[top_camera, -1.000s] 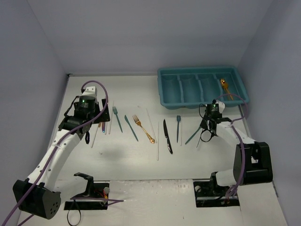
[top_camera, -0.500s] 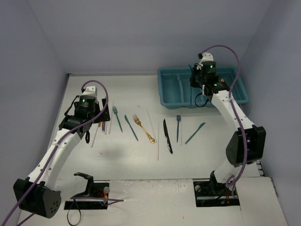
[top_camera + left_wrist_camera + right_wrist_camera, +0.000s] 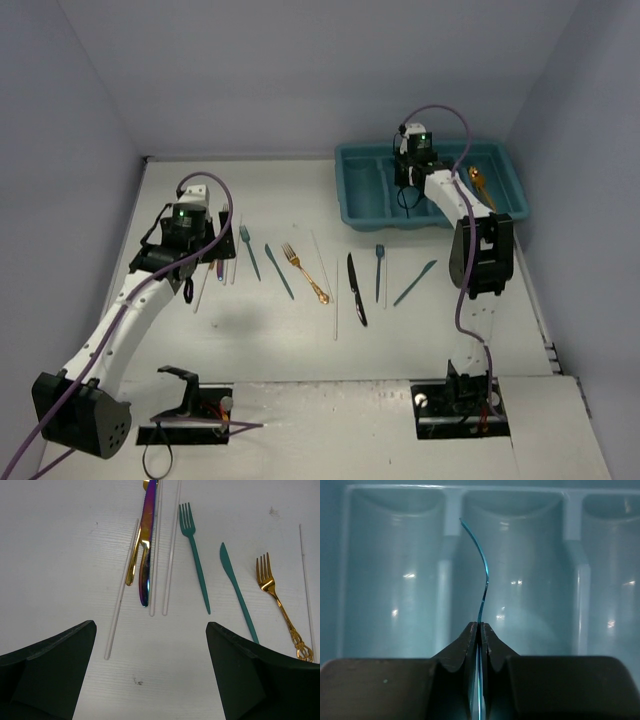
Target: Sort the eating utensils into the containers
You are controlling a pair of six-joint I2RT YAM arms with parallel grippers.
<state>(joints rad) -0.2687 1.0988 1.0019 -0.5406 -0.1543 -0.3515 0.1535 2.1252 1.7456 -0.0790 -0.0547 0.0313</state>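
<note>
Careful, your right gripper [image 3: 480, 630] is pinched tight on the teal utensil [image 3: 484, 577] edge-on above the far-right tray [image 3: 395, 487], tip near a divider [image 3: 451, 540], so release now and it may straddle two compartments; left gripper [image 3: 150, 625] gapes idle over the loose utensils [image 3: 145, 555].

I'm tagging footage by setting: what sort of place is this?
Likely a robot lab test cell, not a kitchen: a left arm and right arm bolted to a white table, plain walls enclosing it, cutlery laid in a row near a teal tray.
</note>
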